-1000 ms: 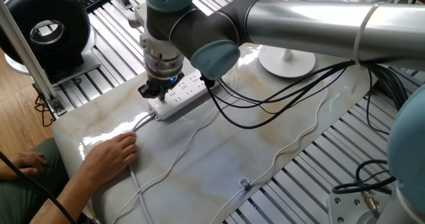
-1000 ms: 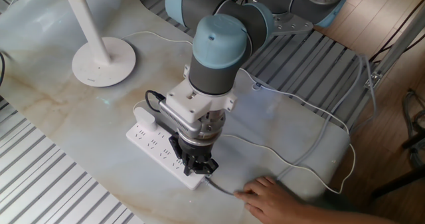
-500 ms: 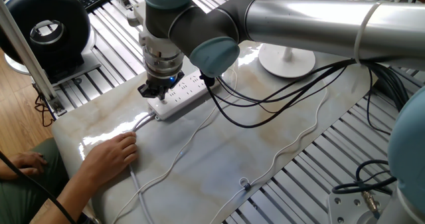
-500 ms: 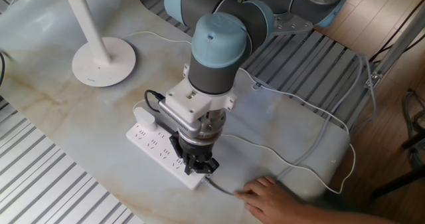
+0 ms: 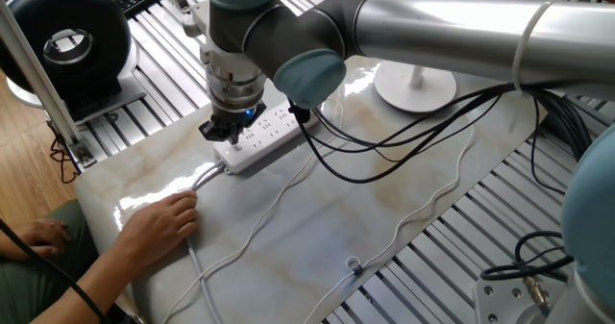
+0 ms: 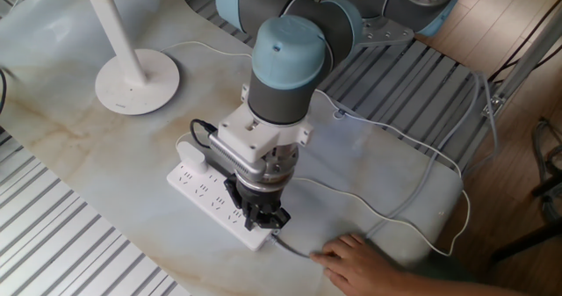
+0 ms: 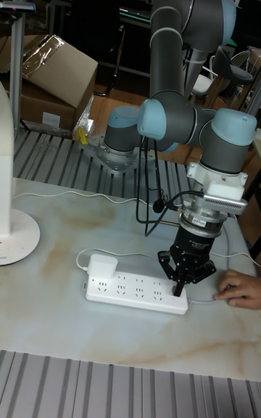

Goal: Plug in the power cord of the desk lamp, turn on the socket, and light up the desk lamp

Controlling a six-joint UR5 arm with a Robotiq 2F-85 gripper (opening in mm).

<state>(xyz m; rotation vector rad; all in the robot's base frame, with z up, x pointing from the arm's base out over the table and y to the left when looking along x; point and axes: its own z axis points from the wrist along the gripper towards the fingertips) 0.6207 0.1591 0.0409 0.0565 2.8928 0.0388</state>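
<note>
— Where is the long white rectangular power strip?
— On the marble-patterned tabletop, the boxy white plug seated at one end.
— And the black two-finger gripper?
— Tips pressed onto the opposite end, fingers drawn together, holding nothing.

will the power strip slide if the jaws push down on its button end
Probably a little. The strip lies loose on a smooth, glossy table, so a push off vertical could skate it. A hand rests on its thick cable near that end, which likely checks any slide. The plug at the far end adds little weight.
</note>
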